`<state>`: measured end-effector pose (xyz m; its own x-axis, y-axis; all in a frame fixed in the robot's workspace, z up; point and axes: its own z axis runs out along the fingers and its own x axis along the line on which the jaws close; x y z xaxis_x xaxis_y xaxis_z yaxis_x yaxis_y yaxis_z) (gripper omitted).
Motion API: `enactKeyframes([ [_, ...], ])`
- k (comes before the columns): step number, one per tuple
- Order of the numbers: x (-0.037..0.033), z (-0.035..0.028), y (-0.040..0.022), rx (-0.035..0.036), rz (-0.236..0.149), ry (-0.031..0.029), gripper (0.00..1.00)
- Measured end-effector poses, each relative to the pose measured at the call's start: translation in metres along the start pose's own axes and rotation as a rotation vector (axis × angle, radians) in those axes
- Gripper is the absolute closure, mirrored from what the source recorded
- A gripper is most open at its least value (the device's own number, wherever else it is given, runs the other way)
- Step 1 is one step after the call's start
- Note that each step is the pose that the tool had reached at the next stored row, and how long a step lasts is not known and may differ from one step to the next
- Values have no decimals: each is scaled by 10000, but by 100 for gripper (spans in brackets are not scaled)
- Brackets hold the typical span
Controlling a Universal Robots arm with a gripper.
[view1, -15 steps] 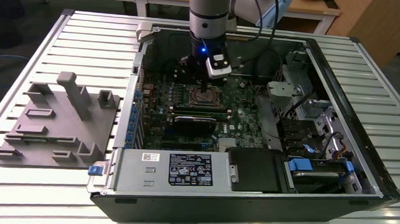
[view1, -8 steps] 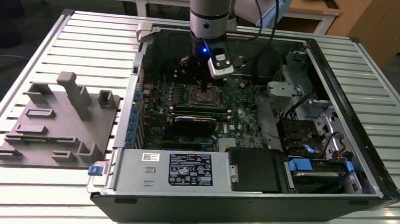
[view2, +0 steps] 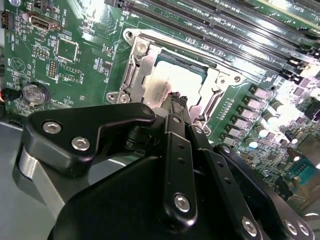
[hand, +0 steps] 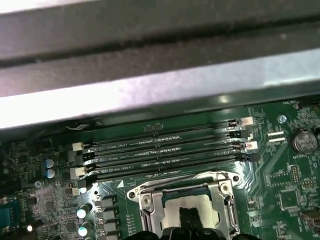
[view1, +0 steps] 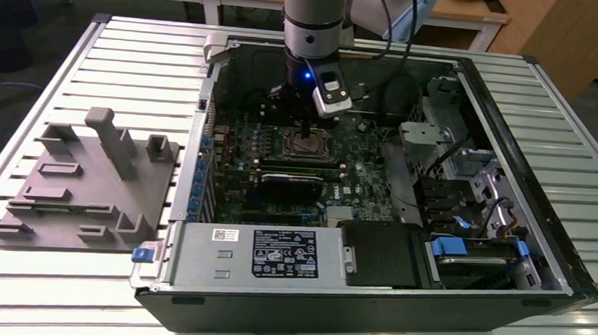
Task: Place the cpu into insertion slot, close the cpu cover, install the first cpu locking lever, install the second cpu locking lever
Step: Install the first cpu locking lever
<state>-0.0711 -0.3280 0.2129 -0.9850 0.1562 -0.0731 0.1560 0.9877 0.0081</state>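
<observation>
In the exterior view my gripper (view1: 305, 131) reaches down into the open computer case, right over the insertion slot (view1: 308, 145) on the green board. In the second wrist view the cpu (view2: 182, 75) lies flat in the slot, its dull silver top showing through the window of the cpu cover (view2: 136, 67), which lies down around it. My gripper (view2: 172, 100) is shut, its black tips together at the cpu's near edge; whether they touch it I cannot tell. The first wrist view shows the cpu (hand: 172, 209), the cover frame (hand: 146, 202) and the gripper (hand: 187, 232) at the slot's near side.
Long black memory slots (hand: 160, 155) run beside the socket, with the case wall (hand: 150, 95) just beyond. A power supply (view1: 265, 253) and drive cage (view1: 460, 182) fill the case's near and right sides. A grey fixture block (view1: 86, 181) sits on the table at the exterior view's left.
</observation>
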Motion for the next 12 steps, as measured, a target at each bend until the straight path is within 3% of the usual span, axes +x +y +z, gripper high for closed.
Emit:
enactKeyframes([
  [12, -16, 14, 3, -42, -637, 36, 90],
])
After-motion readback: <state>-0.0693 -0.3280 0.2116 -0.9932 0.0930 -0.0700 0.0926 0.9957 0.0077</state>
